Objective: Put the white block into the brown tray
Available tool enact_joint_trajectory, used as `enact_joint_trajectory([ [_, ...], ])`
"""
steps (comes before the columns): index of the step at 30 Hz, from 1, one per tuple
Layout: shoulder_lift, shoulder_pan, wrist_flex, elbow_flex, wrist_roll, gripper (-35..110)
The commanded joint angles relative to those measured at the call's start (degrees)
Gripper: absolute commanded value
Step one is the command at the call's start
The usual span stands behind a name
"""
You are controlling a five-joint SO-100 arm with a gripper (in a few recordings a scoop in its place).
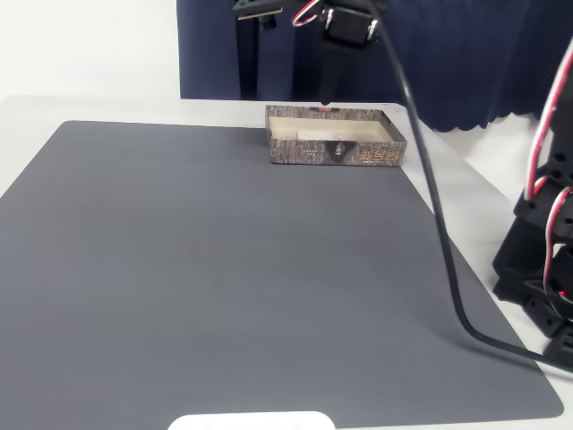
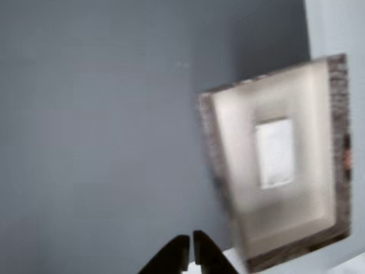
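**White block in the tray, your hand up above and empty**

Look at the wrist view: the white block (image 2: 275,152) lies flat on the cream floor of the brown tray (image 2: 225,165), roughly in the middle, apart from every wall. Your hand (image 2: 191,254) shows at the bottom edge of that view, the two dark fingertips pressed together with only a sliver between them, and nothing held. The block sits up and to the right of those tips in the picture, well apart from them, with the tray's near wall in between. This view is blurred, so fine detail on the tray's edge is hard to read.

In the fixed view, the brown tray (image 1: 336,153) rests at the far edge of the dark grey mat (image 1: 233,278), its bark-patterned front with gold lettering facing the camera. The mat covers most of the pale surface (image 1: 466,170). Inside the tray you can just make out a pale strip where the block lies. A black cable (image 1: 439,215) curves down across the right side of the mat.
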Motion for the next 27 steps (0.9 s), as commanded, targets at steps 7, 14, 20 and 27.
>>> enact_joint_trajectory([
  [7, 23.5, -22.0, -1.2, 21.8, 14.2, 0],
  [14, 41.0, -40.3, -7.7, 43.2, 21.8, 0],
  [20, 56.7, -47.5, -8.0, 54.6, 29.0, 0],
  [27, 74.8, -52.8, -8.5, 69.1, 34.5, 0],
])
